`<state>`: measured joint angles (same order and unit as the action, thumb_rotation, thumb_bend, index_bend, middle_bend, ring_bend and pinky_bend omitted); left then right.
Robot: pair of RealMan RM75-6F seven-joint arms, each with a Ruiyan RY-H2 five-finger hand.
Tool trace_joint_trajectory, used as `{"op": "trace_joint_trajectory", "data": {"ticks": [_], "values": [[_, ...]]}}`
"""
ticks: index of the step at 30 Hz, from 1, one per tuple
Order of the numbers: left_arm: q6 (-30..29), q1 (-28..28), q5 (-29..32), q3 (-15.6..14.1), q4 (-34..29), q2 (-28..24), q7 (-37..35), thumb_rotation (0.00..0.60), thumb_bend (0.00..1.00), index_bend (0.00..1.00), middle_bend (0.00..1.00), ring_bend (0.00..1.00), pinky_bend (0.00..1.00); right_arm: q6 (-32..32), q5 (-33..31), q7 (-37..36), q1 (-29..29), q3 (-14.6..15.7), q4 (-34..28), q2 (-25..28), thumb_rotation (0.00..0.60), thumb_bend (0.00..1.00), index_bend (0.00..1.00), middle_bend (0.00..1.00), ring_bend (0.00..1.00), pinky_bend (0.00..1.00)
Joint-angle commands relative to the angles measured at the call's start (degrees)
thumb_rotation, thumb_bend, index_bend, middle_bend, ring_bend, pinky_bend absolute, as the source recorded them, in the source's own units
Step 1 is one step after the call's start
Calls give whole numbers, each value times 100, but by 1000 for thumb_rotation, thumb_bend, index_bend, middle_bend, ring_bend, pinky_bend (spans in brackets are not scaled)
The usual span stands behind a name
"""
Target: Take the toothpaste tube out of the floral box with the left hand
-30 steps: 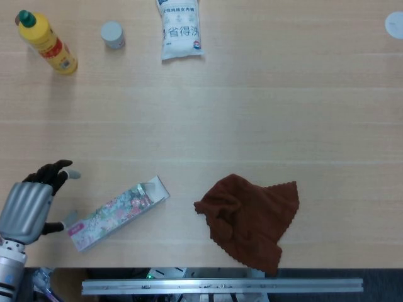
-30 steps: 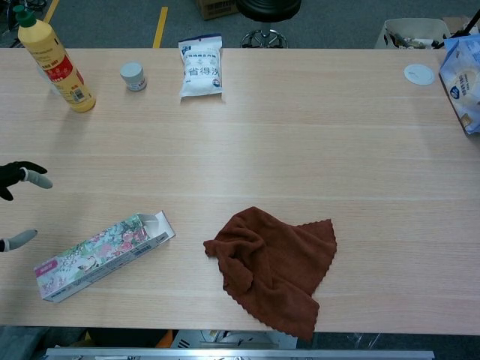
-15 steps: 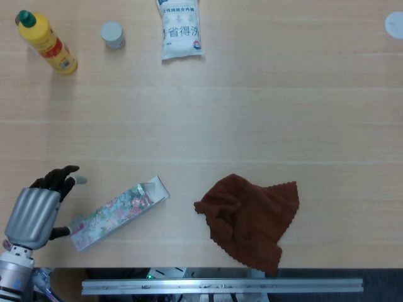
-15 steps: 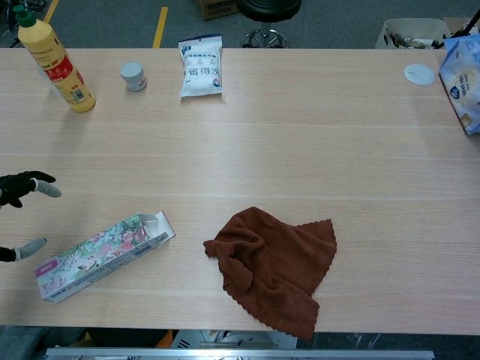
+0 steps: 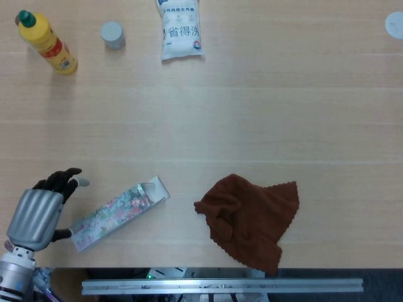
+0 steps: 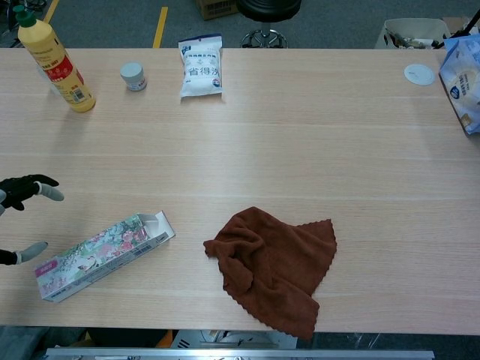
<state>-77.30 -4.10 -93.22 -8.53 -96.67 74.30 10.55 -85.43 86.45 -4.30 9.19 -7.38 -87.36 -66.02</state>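
Approach to the closed end of the floral box [image 5: 117, 212], toothpaste tube hidden inside it.
Left hand [image 5: 38, 209] hangs empty, fingers spread, just beside that end; it has crept nearer since a second ago. Better to pin the box, then reach its open flap end. Right hand unseen.
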Motion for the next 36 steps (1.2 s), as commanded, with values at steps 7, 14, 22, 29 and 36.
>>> {"op": "trace_joint_trajectory", "data": {"ticks": [7, 14, 22, 29, 36], "values": [[108, 5, 23, -62, -11, 107, 69, 599, 240, 268, 191, 194, 353, 18, -17, -48, 0, 10, 41, -8, 600, 49, 290, 323, 207, 333], [163, -3, 19, -89, 42, 190, -1, 600, 240, 268, 191, 194, 354, 13, -12, -61, 0, 15, 41, -5, 600, 49, 290, 323, 207, 333], [247, -27, 5, -140, 77, 249, -115, 599, 240, 268, 191, 194, 354, 47, -56, -58, -1, 22, 59, -19, 600, 49, 290, 323, 207, 333], [376, -63, 33, -205, 25, 229, -277, 599, 240, 268, 191, 194, 354, 67, -79, -52, 1, 24, 62, -24, 600, 50, 290, 323, 207, 333], [502, -92, 51, -252, 95, 313, -306, 595, 239, 267, 186, 191, 354, 76, -91, -69, -2, 29, 80, -34, 600, 50, 290, 323, 208, 333]]}}
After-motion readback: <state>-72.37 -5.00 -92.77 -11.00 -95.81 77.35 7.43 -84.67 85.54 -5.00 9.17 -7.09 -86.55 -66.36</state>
